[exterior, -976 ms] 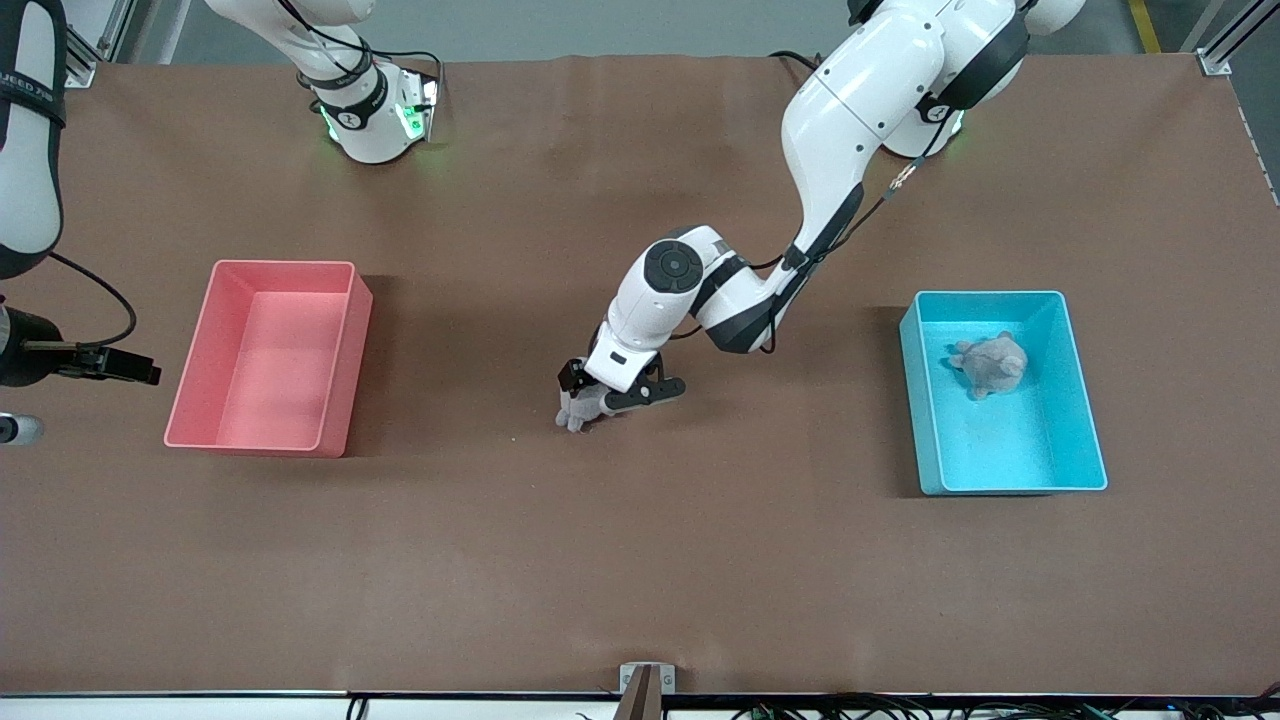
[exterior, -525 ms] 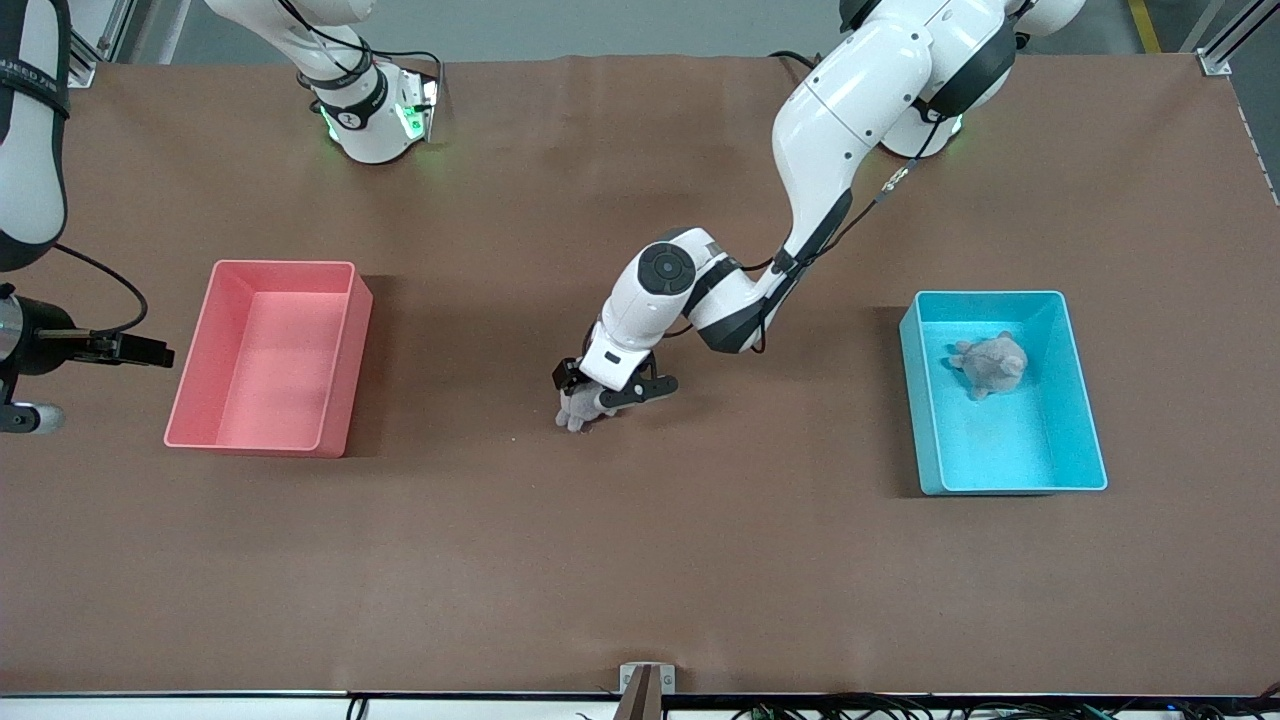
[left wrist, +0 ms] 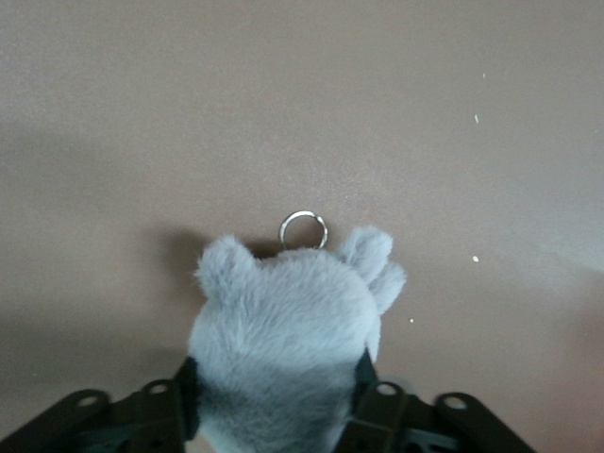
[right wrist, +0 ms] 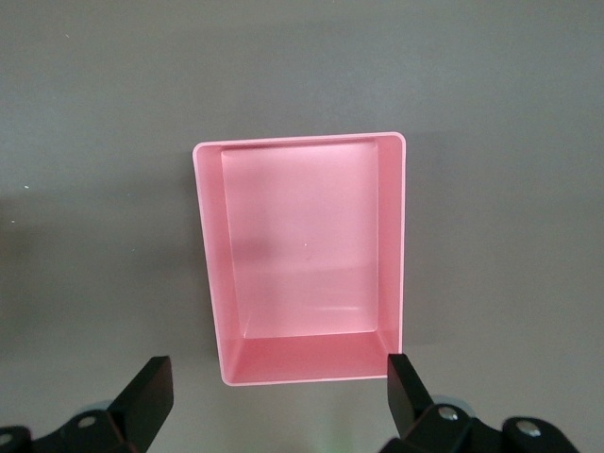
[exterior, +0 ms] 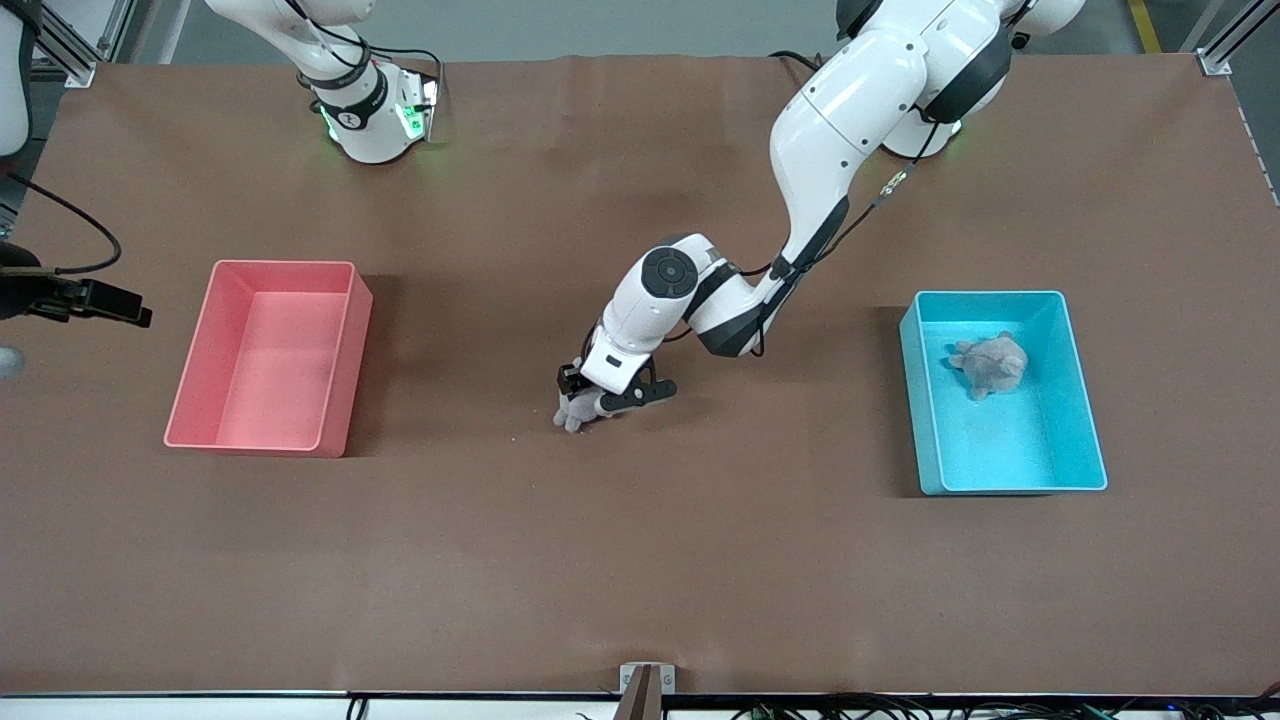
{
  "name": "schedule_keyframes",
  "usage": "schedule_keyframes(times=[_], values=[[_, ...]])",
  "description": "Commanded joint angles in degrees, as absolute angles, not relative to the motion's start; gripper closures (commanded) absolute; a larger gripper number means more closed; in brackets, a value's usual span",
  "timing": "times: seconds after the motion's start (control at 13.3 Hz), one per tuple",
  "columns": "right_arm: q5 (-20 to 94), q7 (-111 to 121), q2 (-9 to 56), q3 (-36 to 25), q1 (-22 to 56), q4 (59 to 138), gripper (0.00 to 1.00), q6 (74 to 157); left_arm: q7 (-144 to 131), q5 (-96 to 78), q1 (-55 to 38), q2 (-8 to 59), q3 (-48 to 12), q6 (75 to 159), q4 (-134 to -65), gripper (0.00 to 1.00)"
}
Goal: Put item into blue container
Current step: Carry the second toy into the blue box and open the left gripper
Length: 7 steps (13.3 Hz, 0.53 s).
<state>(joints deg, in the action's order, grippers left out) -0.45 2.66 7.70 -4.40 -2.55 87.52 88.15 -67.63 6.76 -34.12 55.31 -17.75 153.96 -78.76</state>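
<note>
Blue container [exterior: 1085, 420] is seen resting on the brown table [exterior: 640, 560] toward the left arm's end, its long side running from nearer the front camera to farther from it. One grey plush toy [exterior: 990, 365] lies inside it, in the half farther from the camera

A second grey plush toy [left wrist: 283, 340] is found on the table near the middle, between the two bins and well apart from both. A small metal ring [left wrist: 303, 229] is attached at its head end and lies flat on the table surface

Left gripper [left wrist: 276, 396] is lowered onto this second toy; in the left wrist view a black finger is seen pressed against each flank of the plush, so the toy is taken as grasped, with its body not lifted off the table

Pink bin [exterior: 268, 357] stands toward the right arm's end of the table; nothing is seen inside it

Right gripper [right wrist: 276, 392] is held in the air above the pink bin, fingers spread wide with nothing between them; the right arm is noted as rising

Count: bins 2 (one blue, one pink); plush toys 2; metal rings 1

Writing: no brand or label can be read on the bins or toys; markings on the arm bases are too small to read
</note>
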Motion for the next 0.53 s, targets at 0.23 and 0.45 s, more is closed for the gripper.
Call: schedule_keyframes(times=[0.23,0.45], values=[[-1.4,2.8,4.0,-7.6,1.1,91.4,0.00,89.2,-71.3,6.1,-34.3,52.8,-17.4,154.3,-77.5,0.81],[-1.3,2.9,3.3,-7.6,0.4,92.2,0.00,89.5,-70.9,6.2,-31.4,47.0,-17.4,149.8,-79.8,0.81]])
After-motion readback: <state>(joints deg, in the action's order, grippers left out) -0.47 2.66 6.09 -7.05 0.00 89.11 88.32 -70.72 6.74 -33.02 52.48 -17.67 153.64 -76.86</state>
